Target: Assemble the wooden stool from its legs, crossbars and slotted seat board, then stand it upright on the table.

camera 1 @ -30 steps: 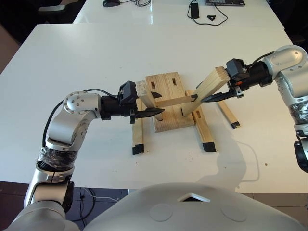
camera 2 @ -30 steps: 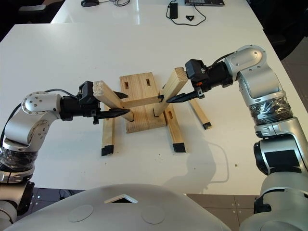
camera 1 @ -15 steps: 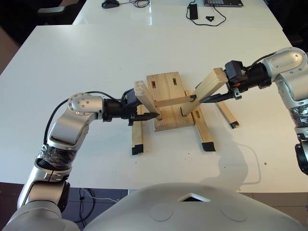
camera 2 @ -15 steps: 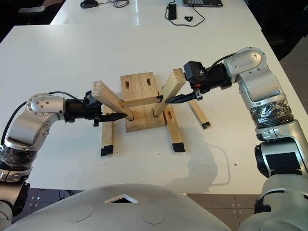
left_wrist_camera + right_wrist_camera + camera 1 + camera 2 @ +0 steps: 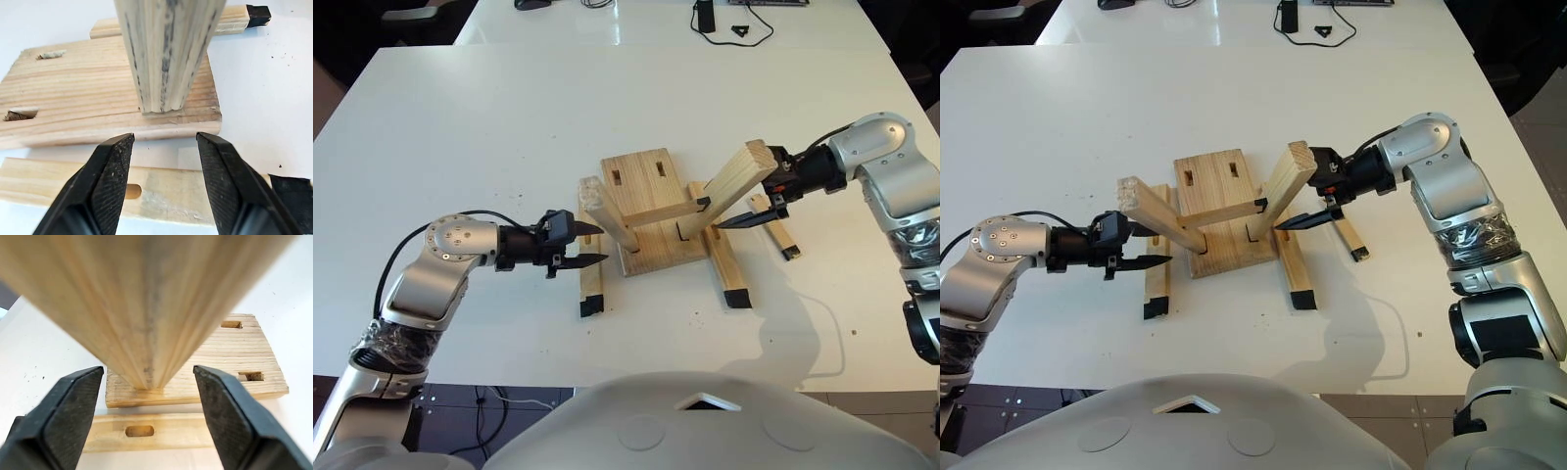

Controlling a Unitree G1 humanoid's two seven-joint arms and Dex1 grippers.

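Black fingers of the left gripper [image 5: 164, 138] stand apart with nothing between them, tips aimed at the foot of the left leg [image 5: 607, 211] and just short of it. That leg rises tilted out of the seat board [image 5: 651, 230], which lies flat at the middle of the table [image 5: 460, 127]. At centre right of the eye views the right gripper [image 5: 147, 372] is likewise spread wide, its fingers either side of the right leg [image 5: 739, 186]; no contact with the wood can be made out. The two standing legs lean outward and are joined by a crossbar [image 5: 666, 208] running between them above the board. Directly under the left gripper lies a loose leg [image 5: 592, 284], flat on the table against the board's left edge, long axis running from mid-frame down toward the bottom. A second loose leg [image 5: 724, 264] lies the same way at the board's right edge, with a short loose crossbar [image 5: 775, 230] just beyond it. The stool looks about half built. The left arm is the nearer one for the left loose leg, but its fingers seem to open along that leg's length, so the wrist would probably need turning to close across the width.
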